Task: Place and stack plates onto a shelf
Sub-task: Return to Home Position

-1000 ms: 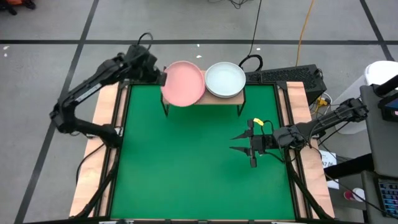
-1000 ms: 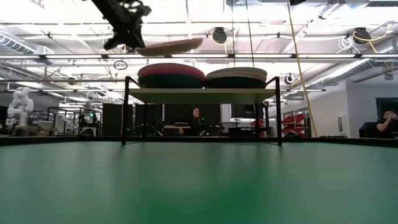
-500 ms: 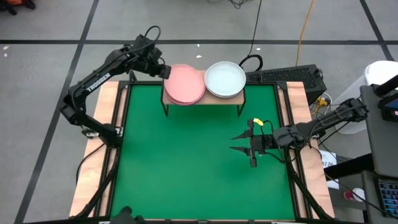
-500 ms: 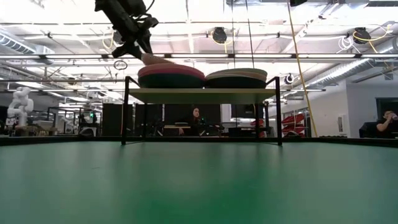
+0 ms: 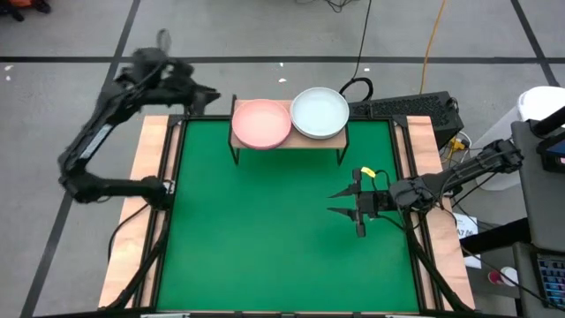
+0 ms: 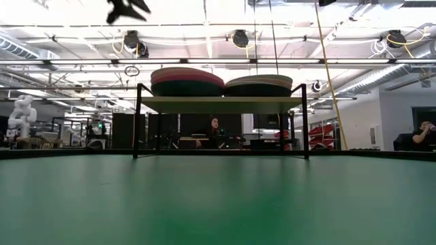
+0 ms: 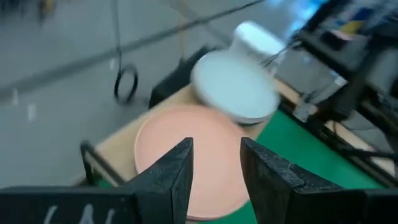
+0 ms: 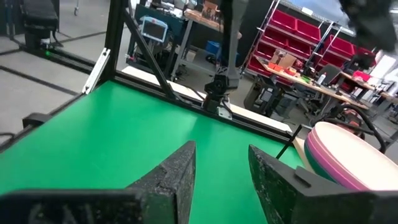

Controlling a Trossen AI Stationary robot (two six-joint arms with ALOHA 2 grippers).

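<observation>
Two stacks of plates stand on the light-wood shelf (image 5: 287, 140) at the mat's far edge. The left stack has a pink plate (image 5: 261, 123) on top, the right stack a pale white plate (image 5: 320, 112). In the low view both stacks (image 6: 187, 82) (image 6: 259, 84) rest flat on the shelf board (image 6: 221, 103). My left gripper (image 5: 212, 95) (image 7: 216, 168) is open, left of the shelf and higher than the stacks, holding nothing. My right gripper (image 5: 333, 201) (image 8: 221, 168) is open above the mat's right half, with nothing between its fingers.
The green mat (image 5: 282, 230) spreads out in front of the shelf. A dark keyboard (image 5: 402, 108) and cables lie behind the shelf at the far right. Wooden table edges (image 5: 146, 203) flank the mat.
My left gripper has set the pink plate, which was tilted above the left stack, flat on top of that stack. It then opened, let go and drew back up and toward the table's left edge. My right arm has kept still.
</observation>
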